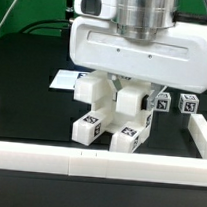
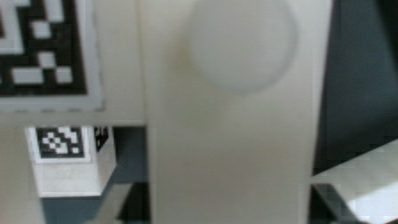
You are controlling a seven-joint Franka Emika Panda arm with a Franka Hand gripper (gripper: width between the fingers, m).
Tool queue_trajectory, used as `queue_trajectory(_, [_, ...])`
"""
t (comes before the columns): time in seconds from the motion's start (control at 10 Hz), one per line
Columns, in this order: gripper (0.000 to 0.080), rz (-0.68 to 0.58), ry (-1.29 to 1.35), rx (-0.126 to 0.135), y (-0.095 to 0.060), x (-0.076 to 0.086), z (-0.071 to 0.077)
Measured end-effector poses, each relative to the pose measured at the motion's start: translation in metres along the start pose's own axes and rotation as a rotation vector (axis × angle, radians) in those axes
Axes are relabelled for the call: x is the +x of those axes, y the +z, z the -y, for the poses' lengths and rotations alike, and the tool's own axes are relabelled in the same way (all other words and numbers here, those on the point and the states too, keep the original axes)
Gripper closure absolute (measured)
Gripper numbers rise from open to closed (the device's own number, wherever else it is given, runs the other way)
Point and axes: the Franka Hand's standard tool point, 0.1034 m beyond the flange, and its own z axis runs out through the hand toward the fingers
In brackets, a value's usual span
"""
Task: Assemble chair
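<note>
Pincer: down on the chair, jaws either side of a level piece at the top. Looks like it's pinching that piece, though the fingertips are mostly tucked in behind the white plastic.
Arm: the big white head hangs right over the chair and blocks the view of its top.
Chair: a half-built clump of glossy white chunks, standing about mid-tabletop, straight under the arm.
Blocks: two chunky ones at the bottom front of the clump. One is on the exterior view's left and one on its right, and each shows a black-and-white tag. The level piece lies above the right one.
Cubes: two small tagged ones sit side by side on the tabletop. They're off to the exterior view's right of the chair and not touching it.
Marker board: lies flat behind the chair toward the exterior view's left, partly hidden by it.
Rail: long plain white bar across the front, clear of the chair. Another white bar runs along the exterior view's right side.
Tabletop: black.
Wrist view: pretty much filled by one smooth white level surface, super close and soft. A big tag shows beside it and a smaller tagged bit sits further down. Honestly can't tell which chair parts those are.
</note>
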Motion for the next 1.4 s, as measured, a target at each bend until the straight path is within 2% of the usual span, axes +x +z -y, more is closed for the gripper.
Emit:
queue_trajectory(0.1, [0.0336,0.001,-0.014,-0.001,0.001,0.002,-0.004])
queue_trajectory(0.2, [0.0336,0.001,-0.023,-0.001,0.001,0.003,-0.007])
queue_trajectory(0.3, [0.0187,0.002,-0.027,-0.002,0.002,0.004,-0.009])
queue_trajectory(0.6, [0.0151,0.002,-0.039,-0.005,0.002,0.007,-0.014])
queue_trajectory(0.8, [0.0151,0.011,-0.081,-0.007,-0.007,0.014,-0.015])
queue_trajectory(1.0, [0.0151,0.039,-0.113,-0.005,-0.027,0.016,-0.017])
queue_trajectory(1.2, [0.0151,0.058,-0.136,0.012,-0.058,0.011,-0.017])
queue_trajectory(1.3, [0.0151,0.064,-0.158,0.017,-0.064,0.009,-0.017])
queue_trajectory(1.4, [0.0151,0.061,-0.153,0.014,-0.059,0.010,-0.018])
